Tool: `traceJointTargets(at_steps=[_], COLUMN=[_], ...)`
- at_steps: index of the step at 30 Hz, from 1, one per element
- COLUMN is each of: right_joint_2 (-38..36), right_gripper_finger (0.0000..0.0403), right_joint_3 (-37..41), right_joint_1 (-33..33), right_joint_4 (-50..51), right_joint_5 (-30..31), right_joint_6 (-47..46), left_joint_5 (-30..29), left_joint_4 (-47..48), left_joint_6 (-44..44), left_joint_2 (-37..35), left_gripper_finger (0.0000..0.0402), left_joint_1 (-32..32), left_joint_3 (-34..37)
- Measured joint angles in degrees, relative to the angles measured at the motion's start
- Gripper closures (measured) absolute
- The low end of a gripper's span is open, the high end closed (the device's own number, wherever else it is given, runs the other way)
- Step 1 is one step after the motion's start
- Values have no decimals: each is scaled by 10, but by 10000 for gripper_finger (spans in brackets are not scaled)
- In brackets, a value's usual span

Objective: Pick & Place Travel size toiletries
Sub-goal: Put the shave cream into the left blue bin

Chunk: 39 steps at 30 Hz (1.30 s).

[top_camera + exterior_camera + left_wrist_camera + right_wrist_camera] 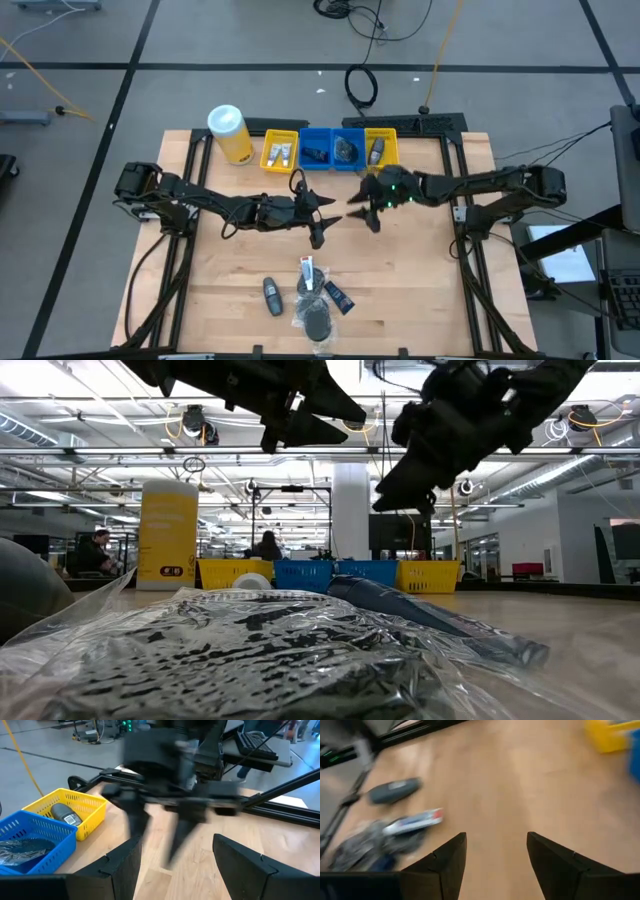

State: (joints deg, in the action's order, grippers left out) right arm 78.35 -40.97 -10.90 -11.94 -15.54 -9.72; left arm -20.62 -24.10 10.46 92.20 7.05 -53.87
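Note:
Several travel size toiletries lie near the table's front edge: a white tube (307,272), a dark grey oval bottle (272,295), a dark sachet (338,296) and a black puff in clear wrap (316,320). The right wrist view shows the bottle (395,790) lying flat on the wood and the tube on top of the wrapped puff. Above the table's middle my left gripper (322,215) and my right gripper (365,212) face each other, both open and empty. The left wrist view shows its fingers (125,865) apart, with the right arm's gripper (160,835) blurred beyond them.
Along the far edge stands a row of bins: yellow (279,150), blue (318,148), blue (347,148), yellow (381,147), with items inside. A tall yellow canister (230,133) stands left of them. Bare wood lies between the arms and the toiletries.

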Motion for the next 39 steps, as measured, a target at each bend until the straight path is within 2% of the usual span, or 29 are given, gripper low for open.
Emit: traceJointTargets(at_steps=[7, 16, 20, 23, 33, 39], right_joint_2=[0, 15, 46, 82, 204, 263], right_gripper_finger=[207, 207, 207, 207, 207, 207], right_joint_3=[0, 1, 1, 0, 0, -9], right_joint_1=[115, 272, 327, 353, 402, 427], right_joint_4=[1, -12, -39, -84, -222, -256], right_joint_5=[13, 158, 231, 262, 263, 279], right_joint_6=[-29, -94, -123, -136, -188, -226], left_joint_5=[1, 2, 2, 2, 2, 2], left_joint_4=[0, 0, -1, -1, -1, 0], left_joint_6=[-5, -18, -17, -17, -17, -17], left_joint_2=[0, 0, 0, 0, 0, 0], left_gripper_finger=[158, 158, 158, 158, 158, 158], left_joint_1=[2, 2, 2, 2, 2, 2], left_joint_3=[0, 0, 0, 0, 0, 0])
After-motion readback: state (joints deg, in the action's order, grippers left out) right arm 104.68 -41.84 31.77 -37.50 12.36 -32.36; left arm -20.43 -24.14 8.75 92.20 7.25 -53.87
